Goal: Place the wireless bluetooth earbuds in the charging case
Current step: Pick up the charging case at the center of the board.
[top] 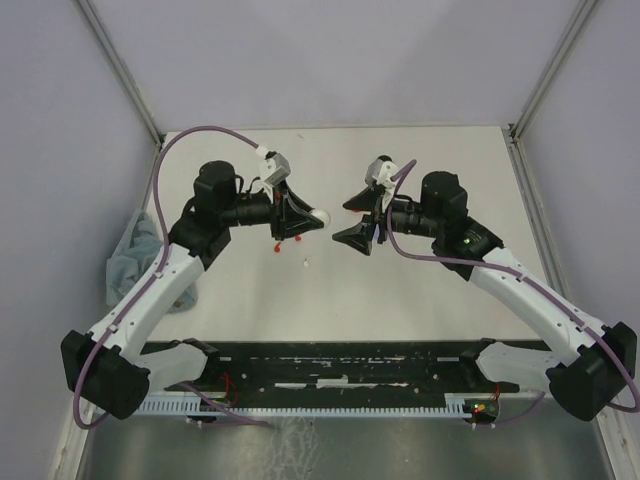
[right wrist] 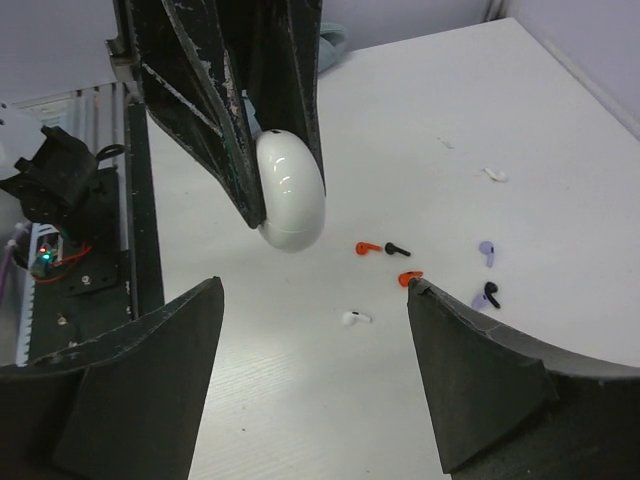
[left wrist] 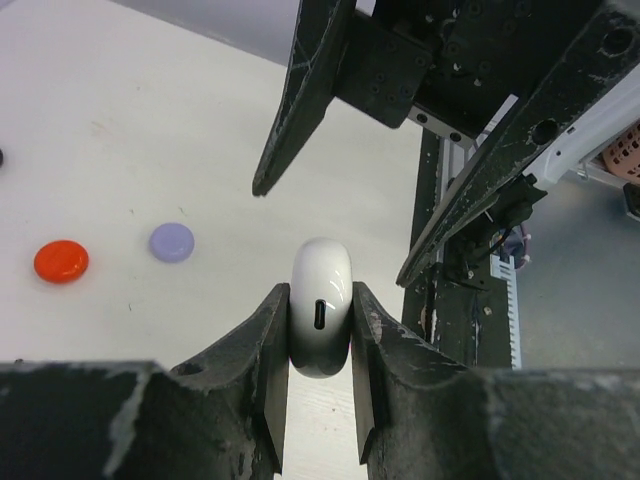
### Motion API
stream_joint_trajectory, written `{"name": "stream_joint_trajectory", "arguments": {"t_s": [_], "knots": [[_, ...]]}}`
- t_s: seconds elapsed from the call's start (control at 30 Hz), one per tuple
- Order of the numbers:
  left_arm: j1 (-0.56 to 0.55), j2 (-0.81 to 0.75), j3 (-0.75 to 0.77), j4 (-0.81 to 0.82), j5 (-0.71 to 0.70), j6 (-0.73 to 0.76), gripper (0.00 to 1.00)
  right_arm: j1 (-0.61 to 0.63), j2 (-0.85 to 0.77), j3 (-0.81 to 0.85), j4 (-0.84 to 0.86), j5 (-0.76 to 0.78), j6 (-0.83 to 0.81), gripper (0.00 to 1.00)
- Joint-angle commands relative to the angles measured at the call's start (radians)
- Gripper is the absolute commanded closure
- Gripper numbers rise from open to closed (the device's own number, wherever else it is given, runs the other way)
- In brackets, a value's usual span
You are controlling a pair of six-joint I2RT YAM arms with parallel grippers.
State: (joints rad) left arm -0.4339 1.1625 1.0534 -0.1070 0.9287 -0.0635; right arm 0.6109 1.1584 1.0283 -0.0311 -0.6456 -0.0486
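My left gripper (top: 310,221) is shut on a closed white charging case (left wrist: 320,308) and holds it edge-on above the table, its charging port facing the left wrist camera. The case also shows in the right wrist view (right wrist: 292,195). My right gripper (right wrist: 315,290) is open and empty, facing the case from a short way off (top: 353,220). Loose earbuds lie on the table below: a white one (right wrist: 355,318), two red ones (right wrist: 368,248) (right wrist: 410,278), two black ones (right wrist: 397,249) (right wrist: 492,292), two lavender ones (right wrist: 486,252) (right wrist: 478,301), and another white one (right wrist: 495,175) further off.
A red case (left wrist: 61,261) and a lavender case (left wrist: 171,242) lie on the table. A crumpled blue-grey cloth (top: 135,255) sits at the table's left edge. Grey walls enclose the table. A black rail (top: 330,365) runs along the near edge.
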Motion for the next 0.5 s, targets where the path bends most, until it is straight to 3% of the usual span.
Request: {"name": "stream_joint_trajectory", "arguments": {"t_s": [0.0, 0.47], "knots": [[-0.002, -0.035, 0.009, 0.121, 0.042, 0.014, 0.97, -0.006, -0.006, 0.03, 0.082, -0.104, 0.093, 0.18], [-0.002, -0.086, -0.18, 0.559, -0.014, -0.359, 0.97, -0.006, 0.074, 0.031, 0.25, -0.174, 0.232, 0.36]]}}
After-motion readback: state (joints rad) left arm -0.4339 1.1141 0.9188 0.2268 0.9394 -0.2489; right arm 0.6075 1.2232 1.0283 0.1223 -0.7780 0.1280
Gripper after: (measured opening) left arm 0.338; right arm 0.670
